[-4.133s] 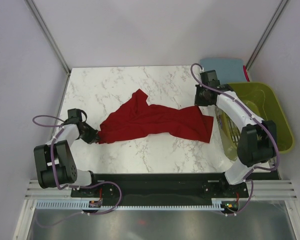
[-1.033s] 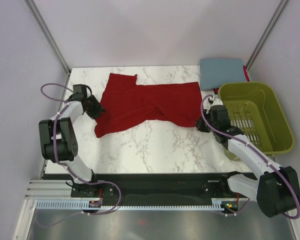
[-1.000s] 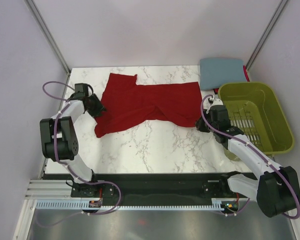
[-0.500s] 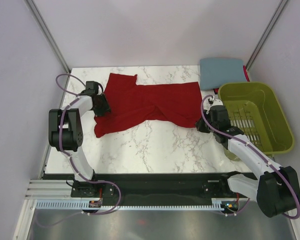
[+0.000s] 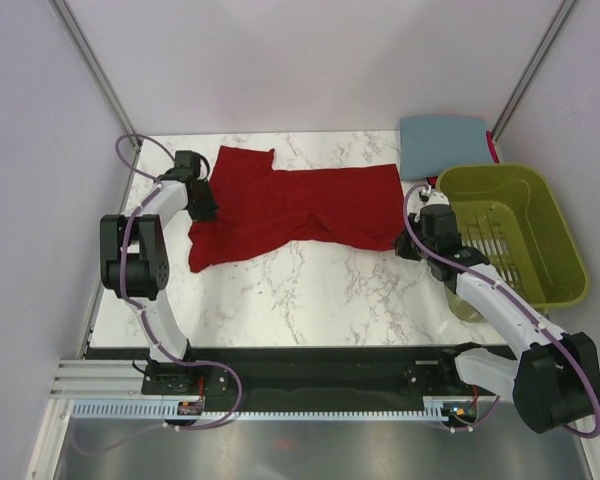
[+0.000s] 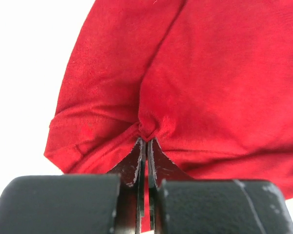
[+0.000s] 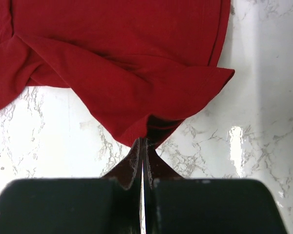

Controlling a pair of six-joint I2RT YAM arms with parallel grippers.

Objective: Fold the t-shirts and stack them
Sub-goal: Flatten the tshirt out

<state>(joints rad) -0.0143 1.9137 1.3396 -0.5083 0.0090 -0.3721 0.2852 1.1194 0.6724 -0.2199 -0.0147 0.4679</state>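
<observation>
The dark red t-shirt [image 5: 290, 205] lies spread, wrinkled, across the far half of the marble table. My left gripper [image 5: 204, 205] is shut on a pinch of its cloth at the left edge, seen in the left wrist view [image 6: 147, 139] with red fabric [image 6: 205, 73] bunched at the tips. My right gripper [image 5: 404, 245] is shut on the shirt's near right corner; the right wrist view [image 7: 144, 140] shows the cloth [image 7: 117, 58] pulled into a point between the fingers. The slate blue-grey t-shirt [image 5: 442, 143] lies folded at the far right corner.
The olive-green slatted basket [image 5: 520, 225] stands at the right edge, close beside my right arm. The table's left edge [image 5: 120, 220] runs to the left of my left gripper. Bare marble [image 5: 310, 290] lies in front of the red shirt.
Over four seconds the red shirt went from a near bunch to spread across the far half. In the last second my left gripper slid farther back and right along the left edge; the right barely moved.
</observation>
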